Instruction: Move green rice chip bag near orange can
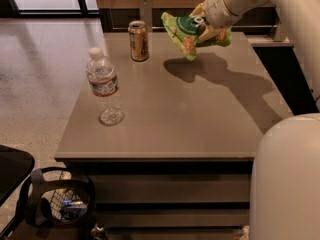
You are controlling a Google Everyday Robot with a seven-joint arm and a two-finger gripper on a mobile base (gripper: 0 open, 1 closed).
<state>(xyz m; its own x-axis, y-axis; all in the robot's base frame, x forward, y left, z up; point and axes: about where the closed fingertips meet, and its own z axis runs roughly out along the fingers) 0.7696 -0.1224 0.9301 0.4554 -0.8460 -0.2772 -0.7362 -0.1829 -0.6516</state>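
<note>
The green rice chip bag [191, 33] hangs in the air above the far part of the grey table [175, 114], tilted, with its dark green logo and chip pictures showing. My gripper [209, 25] is shut on the bag's middle, coming in from the upper right. The orange can [138, 40] stands upright at the table's far edge, a short way left of the bag. The bag's shadow lies on the table just below it.
A clear plastic water bottle [104, 86] stands near the table's left edge. My pale arm [285, 14] crosses the upper right and a rounded white body part [287, 179] fills the lower right. A dark basket [60, 204] sits on the floor at lower left.
</note>
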